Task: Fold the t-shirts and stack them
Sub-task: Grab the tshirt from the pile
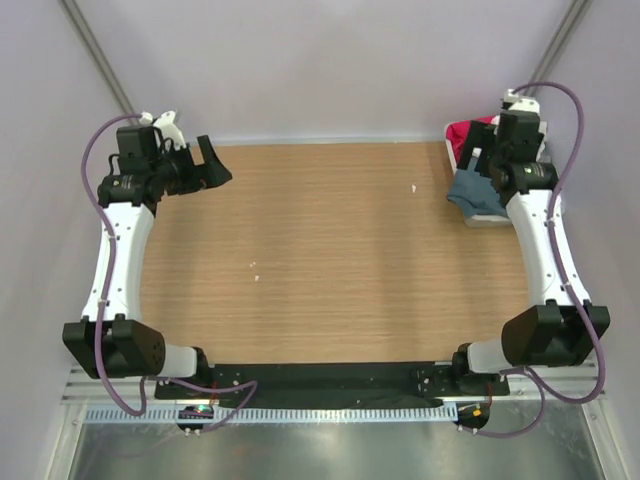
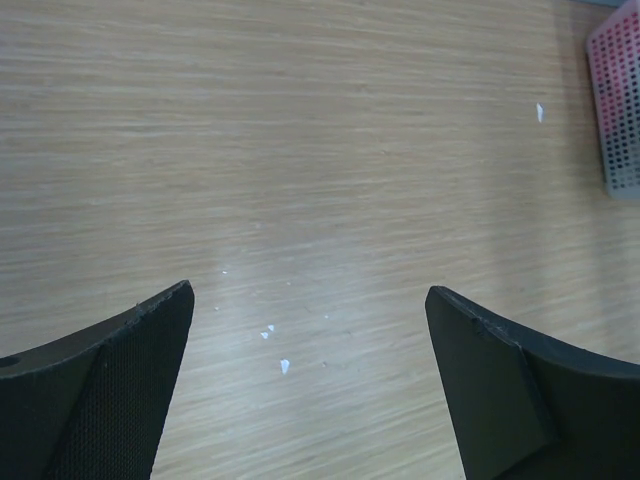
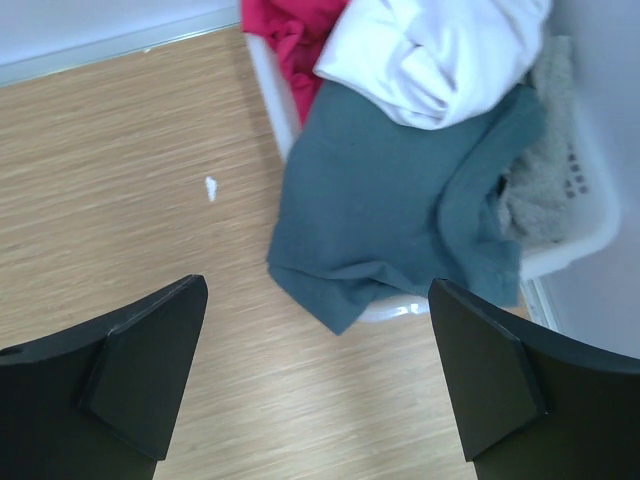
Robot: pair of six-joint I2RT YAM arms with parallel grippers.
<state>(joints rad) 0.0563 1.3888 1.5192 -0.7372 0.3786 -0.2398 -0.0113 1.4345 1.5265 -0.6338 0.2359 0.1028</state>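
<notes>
The table [image 1: 340, 250] bears the basket [image 3: 590, 235] with 4 t-shirts [image 3: 440, 50] heaped inside, the slate-blue t-shirt [image 3: 390, 200] spilling over the basket's rim; the right gripper [image 3: 320, 380] hangs above the basket, the left gripper [image 2: 310, 390] well apart from it, both gaping wide and empty, so I reckon fetching comes first: pinch that overhang.

No txt, brand, no. or sign was legible in any view. The t-shirts [image 3: 390, 200], at approx. 2 o'clock in the top view, showed no readable print.
</notes>
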